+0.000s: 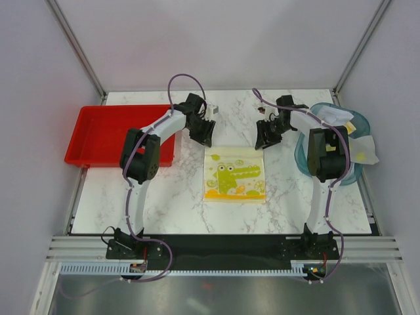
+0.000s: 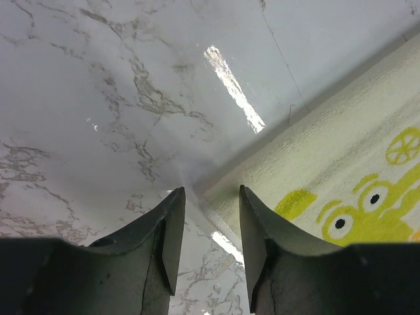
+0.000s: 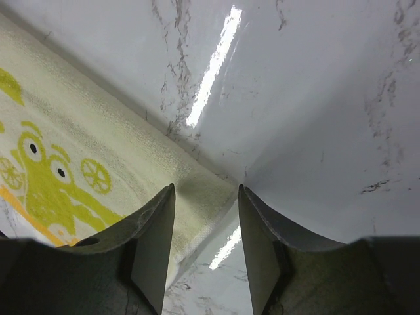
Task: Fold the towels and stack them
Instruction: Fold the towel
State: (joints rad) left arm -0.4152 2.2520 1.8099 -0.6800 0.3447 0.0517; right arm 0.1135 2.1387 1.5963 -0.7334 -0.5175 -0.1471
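Observation:
A pale yellow towel (image 1: 234, 174) printed with a green crocodile lies flat in the middle of the marble table. My left gripper (image 1: 205, 136) hangs open over its far left corner. In the left wrist view the towel (image 2: 341, 164) stretches off to the right, and its corner sits just ahead of the gap of the left gripper (image 2: 210, 189). My right gripper (image 1: 266, 139) is open at the far right corner. In the right wrist view that corner of the towel (image 3: 79, 131) lies between the fingers of the right gripper (image 3: 206, 186), ungripped. More towels (image 1: 364, 147), white and pale, are heaped in the basket.
A red tray (image 1: 98, 131) stands at the table's left, beside the left arm. The translucent teal basket (image 1: 359, 122) sits at the right edge, partly behind the right arm. Grey walls close in the back and both sides.

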